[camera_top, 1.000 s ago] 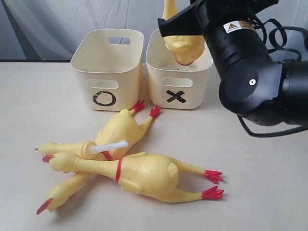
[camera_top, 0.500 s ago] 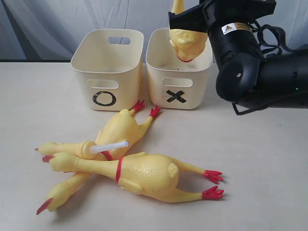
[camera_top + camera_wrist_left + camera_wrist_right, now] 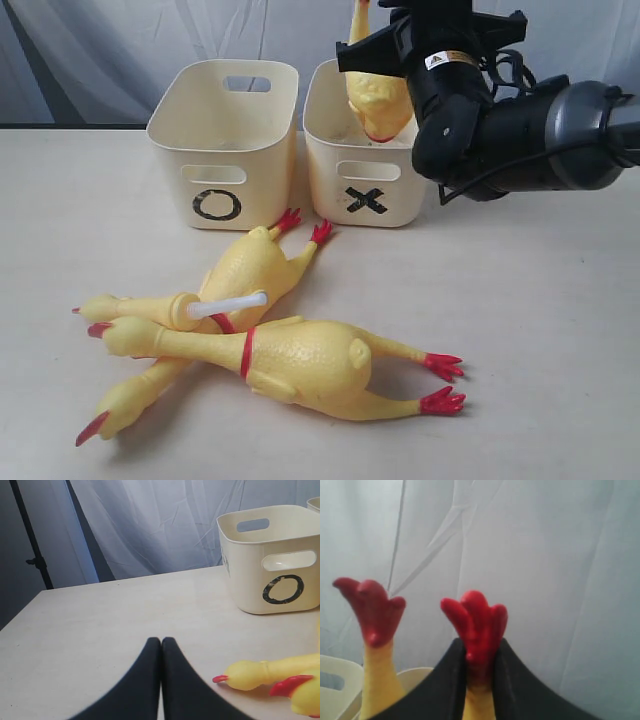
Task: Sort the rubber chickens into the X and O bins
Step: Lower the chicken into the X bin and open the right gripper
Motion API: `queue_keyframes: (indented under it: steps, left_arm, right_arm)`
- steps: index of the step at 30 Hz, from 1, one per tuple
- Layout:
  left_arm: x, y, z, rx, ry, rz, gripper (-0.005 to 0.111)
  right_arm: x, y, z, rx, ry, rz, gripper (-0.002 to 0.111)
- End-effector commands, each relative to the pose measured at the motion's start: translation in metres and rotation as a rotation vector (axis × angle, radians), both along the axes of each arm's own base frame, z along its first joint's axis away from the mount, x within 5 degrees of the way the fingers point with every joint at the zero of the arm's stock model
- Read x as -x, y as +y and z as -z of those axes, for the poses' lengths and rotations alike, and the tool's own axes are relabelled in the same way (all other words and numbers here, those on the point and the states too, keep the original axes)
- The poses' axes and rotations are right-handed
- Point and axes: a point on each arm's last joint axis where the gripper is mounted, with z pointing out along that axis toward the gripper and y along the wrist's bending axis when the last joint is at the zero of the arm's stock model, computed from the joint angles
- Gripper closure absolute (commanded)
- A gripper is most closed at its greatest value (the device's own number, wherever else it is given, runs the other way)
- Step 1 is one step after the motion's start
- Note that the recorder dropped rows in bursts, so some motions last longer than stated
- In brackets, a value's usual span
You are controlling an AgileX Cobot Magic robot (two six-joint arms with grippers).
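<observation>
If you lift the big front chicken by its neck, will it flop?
Probably: the big front chicken has a thin neck and fat body, so it would likely sag. Seems light; the right gripper holds another chicken by one foot.

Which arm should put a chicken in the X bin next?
Right. The right claw grips a chicken by one leg over the X bin; the left claw is shut and empty.

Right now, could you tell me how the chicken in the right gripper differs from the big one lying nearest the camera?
The gripped chicken hangs feet up over the X bin; the front chicken lies flat on the table. The gripped chicken is clamped by one foot in the right gripper; the front chicken is held by nothing. Both are yellow with red feet.
</observation>
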Motion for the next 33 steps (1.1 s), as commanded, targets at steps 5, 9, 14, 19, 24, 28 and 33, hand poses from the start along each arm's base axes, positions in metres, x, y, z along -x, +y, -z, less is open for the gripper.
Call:
queue_keyframes:
  steps: [5, 9, 14, 19, 24, 28, 33]
  left_arm:
    - [0.000, 0.000, -0.001, 0.001, -0.013, 0.000, 0.106]
    - [0.000, 0.000, -0.001, 0.001, -0.013, 0.000, 0.106]
    - [0.000, 0.000, -0.001, 0.001, -0.013, 0.000, 0.106]
    - [0.000, 0.000, -0.001, 0.001, -0.013, 0.000, 0.106]
    - [0.000, 0.000, -0.001, 0.001, -0.013, 0.000, 0.106]
    - [0.000, 0.000, -0.001, 0.001, -0.013, 0.000, 0.106]
    - [0.000, 0.000, -0.001, 0.001, -0.013, 0.000, 0.106]
  right_arm:
    - [-0.010, -0.008, 0.016, 0.008, 0.088, 0.031, 0.109]
    - [-0.011, -0.007, 0.021, 0.016, 0.099, 0.030, 0.109]
    - [-0.011, -0.008, 0.020, 0.015, 0.094, 0.033, 0.109]
    - [-0.011, -0.007, 0.020, 0.016, 0.093, 0.032, 0.081]
    - [-0.011, -0.007, 0.020, 0.014, 0.093, 0.032, 0.052]
    - [-0.011, -0.008, 0.020, 0.013, 0.094, 0.033, 0.050]
    - [-0.010, -0.007, 0.020, 0.012, 0.107, 0.023, 0.050]
